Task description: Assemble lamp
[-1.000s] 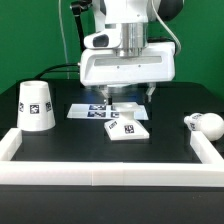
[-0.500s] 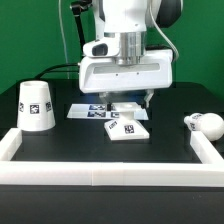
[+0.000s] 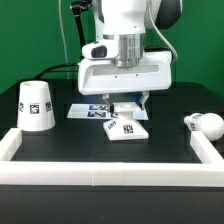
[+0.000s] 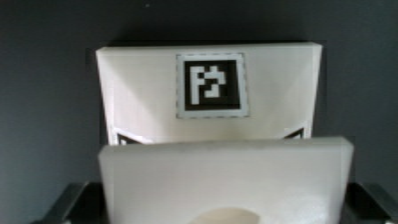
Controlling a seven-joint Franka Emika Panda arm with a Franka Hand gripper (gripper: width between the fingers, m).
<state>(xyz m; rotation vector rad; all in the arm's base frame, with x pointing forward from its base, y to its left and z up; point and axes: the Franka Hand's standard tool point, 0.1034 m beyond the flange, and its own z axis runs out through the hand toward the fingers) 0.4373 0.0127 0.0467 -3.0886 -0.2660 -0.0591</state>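
Looking over the black table, we see a low white wall fencing its near edge and both sides. Open dark surface lies between the parts.

The arm stands over the far middle. Its gripper hangs low over the far edge of the base, fingers closed on it.

The shade stands with its narrow end up at the exterior view's left, well apart from the rest. The marker board lies flat behind the base, which sits mid-table with bare table on its near side. In the wrist view the base shows its tag square on. The bulb lies at the exterior view's right, near the side wall.

Against a second ago, the arm has come down closer to the base. The shade, base and bulb lie where they were.
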